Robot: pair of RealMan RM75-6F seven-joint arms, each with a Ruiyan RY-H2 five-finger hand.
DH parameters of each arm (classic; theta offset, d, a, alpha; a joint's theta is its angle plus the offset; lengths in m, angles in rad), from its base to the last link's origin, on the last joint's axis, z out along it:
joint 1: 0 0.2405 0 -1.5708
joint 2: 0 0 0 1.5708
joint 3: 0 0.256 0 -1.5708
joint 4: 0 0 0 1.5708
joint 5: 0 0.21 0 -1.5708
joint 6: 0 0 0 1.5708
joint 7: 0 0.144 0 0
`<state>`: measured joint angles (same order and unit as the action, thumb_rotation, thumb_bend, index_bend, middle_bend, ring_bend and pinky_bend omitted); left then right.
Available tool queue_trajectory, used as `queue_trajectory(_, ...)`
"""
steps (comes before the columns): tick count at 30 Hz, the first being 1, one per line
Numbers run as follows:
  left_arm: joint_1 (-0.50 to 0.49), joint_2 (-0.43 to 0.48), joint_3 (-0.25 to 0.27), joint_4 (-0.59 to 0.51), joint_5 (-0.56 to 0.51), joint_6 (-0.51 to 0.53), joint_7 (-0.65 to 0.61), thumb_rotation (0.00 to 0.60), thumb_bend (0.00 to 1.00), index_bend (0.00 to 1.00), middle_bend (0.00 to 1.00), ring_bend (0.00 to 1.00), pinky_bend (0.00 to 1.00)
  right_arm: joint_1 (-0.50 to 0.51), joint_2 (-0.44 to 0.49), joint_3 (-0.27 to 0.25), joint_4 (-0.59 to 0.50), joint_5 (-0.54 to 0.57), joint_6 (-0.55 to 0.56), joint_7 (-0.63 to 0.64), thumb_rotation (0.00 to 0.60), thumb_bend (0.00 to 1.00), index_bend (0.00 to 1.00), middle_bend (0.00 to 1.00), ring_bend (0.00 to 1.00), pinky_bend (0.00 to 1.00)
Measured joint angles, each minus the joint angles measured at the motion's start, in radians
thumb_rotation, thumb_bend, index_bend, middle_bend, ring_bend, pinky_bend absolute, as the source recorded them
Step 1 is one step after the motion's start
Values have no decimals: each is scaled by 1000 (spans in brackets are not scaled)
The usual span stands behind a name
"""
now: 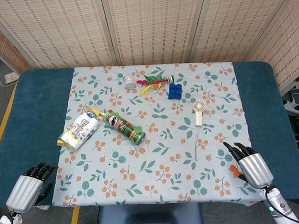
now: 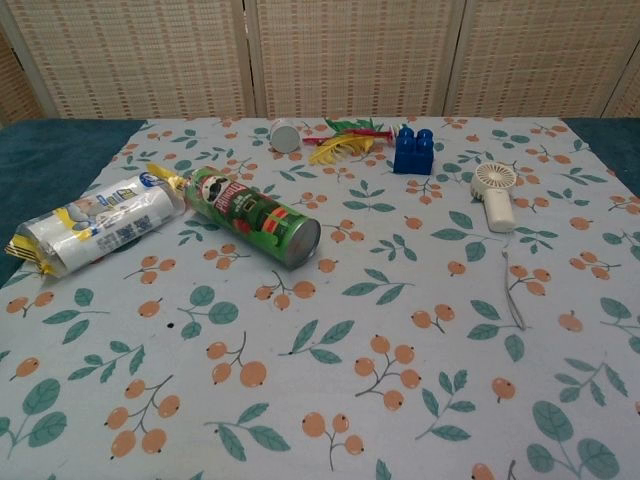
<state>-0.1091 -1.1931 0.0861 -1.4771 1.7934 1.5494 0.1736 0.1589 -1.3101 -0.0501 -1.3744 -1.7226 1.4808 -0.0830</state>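
Note:
Only the head view shows my hands. My left hand (image 1: 30, 186) hovers over the blue table edge at the near left corner, fingers stretched forward and holding nothing. My right hand (image 1: 249, 163) sits over the near right of the floral cloth (image 1: 156, 166), holding an orange object. A green crisp can (image 1: 124, 126) (image 2: 255, 215) lies on its side at centre left, touching a white and yellow snack packet (image 1: 80, 130) (image 2: 95, 222). Nearest my right hand is a thin grey strap (image 1: 197, 147) (image 2: 515, 290).
A white hand fan (image 1: 199, 112) (image 2: 495, 194) lies right of centre. At the back are a blue block (image 1: 175, 90) (image 2: 414, 151), a red, yellow and green feather toy (image 1: 152, 83) (image 2: 345, 140) and a small white jar (image 1: 130, 82) (image 2: 285, 134). Folding screens stand behind the table.

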Motion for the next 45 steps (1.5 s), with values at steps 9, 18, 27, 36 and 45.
queue_trajectory(9,6,4,6,-4,16,18,2,600,422,244,284,213,405,12,-1,5,-5,25,-44,-5,600,251,64,309,178,386)
queue_trajectory(18,1,8,-3,5,-1,16,-39,600,422,243,285,212,407,68,-46,44,50,69,-127,3,600,373,144,697,607,712)
queue_trajectory(27,6,18,1,-1,12,35,-59,600,423,243,286,212,406,167,-34,123,-68,228,-336,-56,600,671,147,828,727,787)
queue_trajectory(36,2,20,1,-8,-2,16,-55,600,422,244,285,214,407,279,-25,216,-184,561,-523,-201,600,707,85,836,731,788)
queue_trajectory(45,-2,20,-2,-7,-10,3,-56,600,422,243,286,214,407,403,-64,287,-209,889,-592,-325,600,724,88,840,731,788)
